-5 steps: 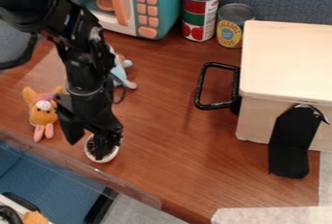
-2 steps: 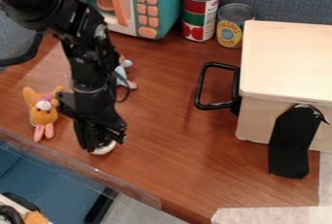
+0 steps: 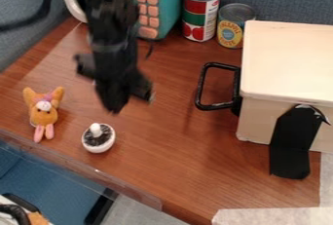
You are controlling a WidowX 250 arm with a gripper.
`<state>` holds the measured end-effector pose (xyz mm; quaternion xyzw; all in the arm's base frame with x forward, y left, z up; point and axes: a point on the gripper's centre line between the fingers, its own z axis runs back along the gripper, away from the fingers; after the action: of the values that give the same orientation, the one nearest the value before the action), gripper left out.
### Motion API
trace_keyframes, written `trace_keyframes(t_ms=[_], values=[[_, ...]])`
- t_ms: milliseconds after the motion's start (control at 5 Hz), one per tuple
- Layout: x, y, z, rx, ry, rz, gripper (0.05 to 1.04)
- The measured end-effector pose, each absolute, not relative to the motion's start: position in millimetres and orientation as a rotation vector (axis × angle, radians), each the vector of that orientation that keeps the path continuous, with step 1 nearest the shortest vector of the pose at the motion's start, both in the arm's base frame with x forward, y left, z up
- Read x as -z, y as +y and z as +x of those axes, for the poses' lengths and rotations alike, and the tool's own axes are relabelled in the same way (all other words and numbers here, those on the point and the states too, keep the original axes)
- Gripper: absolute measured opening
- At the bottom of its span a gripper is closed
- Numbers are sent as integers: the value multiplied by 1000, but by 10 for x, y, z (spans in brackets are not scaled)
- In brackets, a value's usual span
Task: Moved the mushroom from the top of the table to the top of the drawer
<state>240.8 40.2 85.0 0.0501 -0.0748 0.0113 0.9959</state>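
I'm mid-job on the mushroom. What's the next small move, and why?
I'd ease the end effector back over the toy mushroom, lining up with its stem before lowering. The mushroom lies loose on the table, stem up, with the end effector apart from it, and that upright stem looks like the likeliest grip.

Bright, diffuse light from above, drawer top (image 3: 289, 58) palest, its side wall dimmer, faint soft-edged shadows on tabletop (image 3: 195, 165), blur across arm (image 3: 114, 19) and gripper (image 3: 133, 103).

play kitchen, toy microwave (image 3: 169, 6), food cans (image 3: 200, 14)
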Motion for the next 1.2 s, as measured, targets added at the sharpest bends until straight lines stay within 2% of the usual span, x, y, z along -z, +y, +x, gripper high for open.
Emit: trace_keyframes(t_ms=[200,400,600,800,1200], values=[[-716,624,2262,-72,-102,137,198],[-438,858,2129,-75,-57,122,472],[-249,941,2067,-73,-33,78,789],[-107,866,2061,-76,3,0,1005],[-77,851,2129,-65,-1,-23,1000]])
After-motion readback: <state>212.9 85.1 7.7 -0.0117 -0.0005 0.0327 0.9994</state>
